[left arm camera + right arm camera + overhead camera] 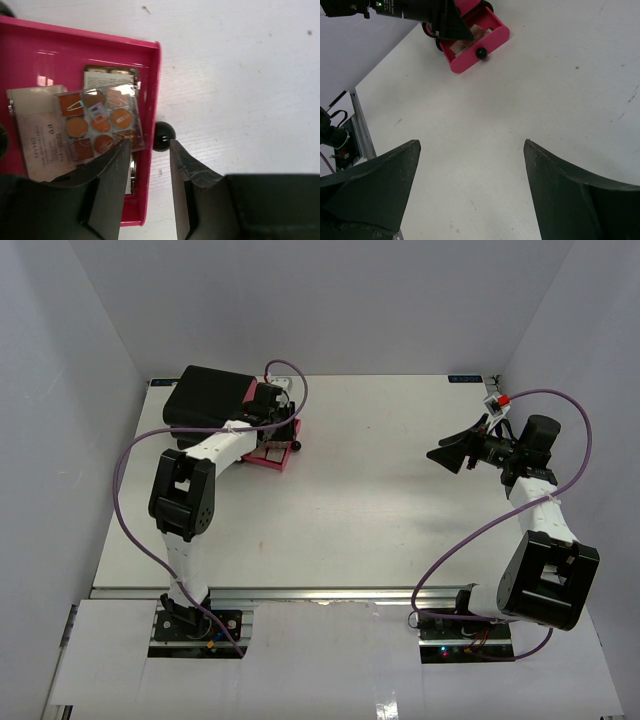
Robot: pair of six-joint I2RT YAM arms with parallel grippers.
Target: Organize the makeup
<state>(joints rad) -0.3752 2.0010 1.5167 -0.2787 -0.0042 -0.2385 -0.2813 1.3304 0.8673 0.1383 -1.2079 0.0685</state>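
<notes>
The black box [210, 395] stands at the back left with one pink drawer [152, 90] pulled out. In the drawer lie a square palette with orange pans [97, 122], a pale rectangular palette [35, 140] under it and another flat item [110, 77] beneath. My left gripper [149, 144] is open, its jaws either side of the drawer's front wall, just short of the black knob [163, 136]. My right gripper [472, 145] is open and empty above bare table at the right [440, 455]. The bottle, tubes and compact are not in view.
The drawer [475, 37] and its knob [481, 52] also show far off in the right wrist view. A small red and white part [497, 400] is mounted on my right gripper. Grey walls close in the table on three sides.
</notes>
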